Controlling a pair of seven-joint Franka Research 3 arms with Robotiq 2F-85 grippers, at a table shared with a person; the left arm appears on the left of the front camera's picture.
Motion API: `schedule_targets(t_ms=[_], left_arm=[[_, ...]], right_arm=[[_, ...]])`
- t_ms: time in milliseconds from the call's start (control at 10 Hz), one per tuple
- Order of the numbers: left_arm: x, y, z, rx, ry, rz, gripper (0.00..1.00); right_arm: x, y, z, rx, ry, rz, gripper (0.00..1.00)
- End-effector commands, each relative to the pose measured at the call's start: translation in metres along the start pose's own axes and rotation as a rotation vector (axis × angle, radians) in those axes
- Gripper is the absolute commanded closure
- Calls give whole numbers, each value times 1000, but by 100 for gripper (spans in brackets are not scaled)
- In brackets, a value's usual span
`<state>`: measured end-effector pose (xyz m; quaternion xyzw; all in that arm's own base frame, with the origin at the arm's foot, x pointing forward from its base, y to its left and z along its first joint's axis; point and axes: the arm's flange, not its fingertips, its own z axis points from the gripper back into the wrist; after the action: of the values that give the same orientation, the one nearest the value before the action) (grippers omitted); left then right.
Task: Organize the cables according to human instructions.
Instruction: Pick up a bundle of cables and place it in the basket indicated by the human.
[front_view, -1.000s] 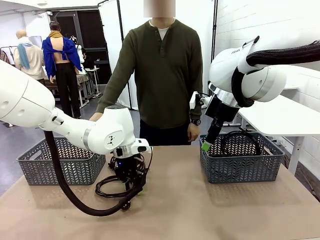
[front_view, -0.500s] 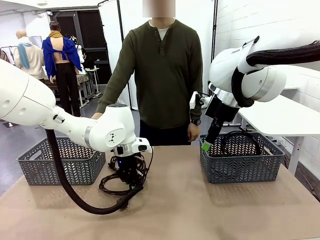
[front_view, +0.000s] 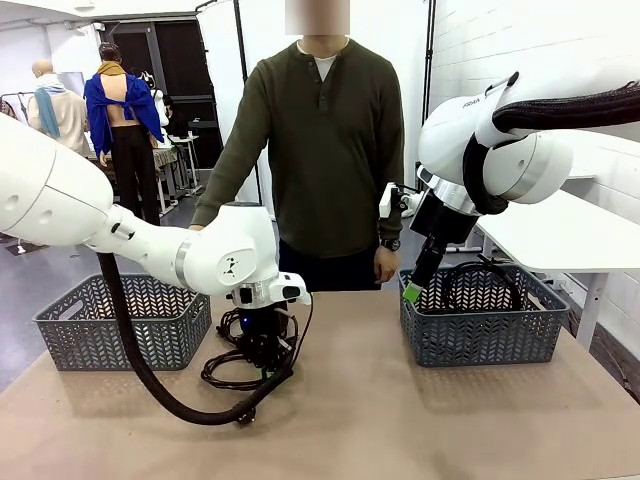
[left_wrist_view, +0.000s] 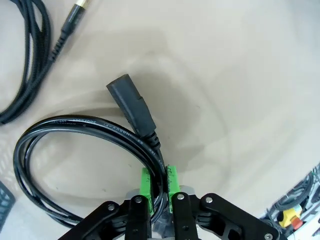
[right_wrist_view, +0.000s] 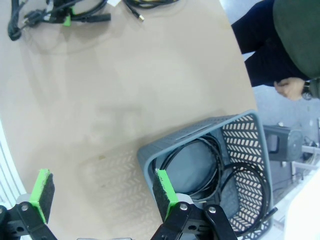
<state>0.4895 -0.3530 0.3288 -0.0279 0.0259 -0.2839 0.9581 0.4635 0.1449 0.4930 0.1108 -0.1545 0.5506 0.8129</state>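
My left gripper (front_view: 268, 360) is low over the table near the left basket, shut on a thin black cable (front_view: 232, 372). In the left wrist view the green pads (left_wrist_view: 145, 181) pinch the cord of this coil (left_wrist_view: 75, 125), whose black plug (left_wrist_view: 131, 107) lies just ahead. A second, braided cable (left_wrist_view: 30, 75) with a gold-tipped plug lies beside it. My right gripper (front_view: 412, 290) hangs open above the near left corner of the right basket (front_view: 480, 340), nothing between its pads (right_wrist_view: 165, 190). A coiled cable (right_wrist_view: 200, 160) lies inside that basket.
An empty-looking grey basket (front_view: 120, 322) stands at the table's left. A person stands at the far edge, one hand (front_view: 387, 265) hanging near the right basket. My left arm's black hose (front_view: 160, 400) loops down to the table. The brown tabletop (front_view: 380, 420) stretches between the baskets.
My left gripper has shut on the black cable and risen slightly to the right, pulling the coil with it. The right arm has not moved.
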Motion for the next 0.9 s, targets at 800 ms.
schedule_targets(t_ms=[800], left_arm=[[-50, -19, 176, 155, 104, -455, 100]], right_arm=[[-1, 0, 0, -2, 0, -6, 0]])
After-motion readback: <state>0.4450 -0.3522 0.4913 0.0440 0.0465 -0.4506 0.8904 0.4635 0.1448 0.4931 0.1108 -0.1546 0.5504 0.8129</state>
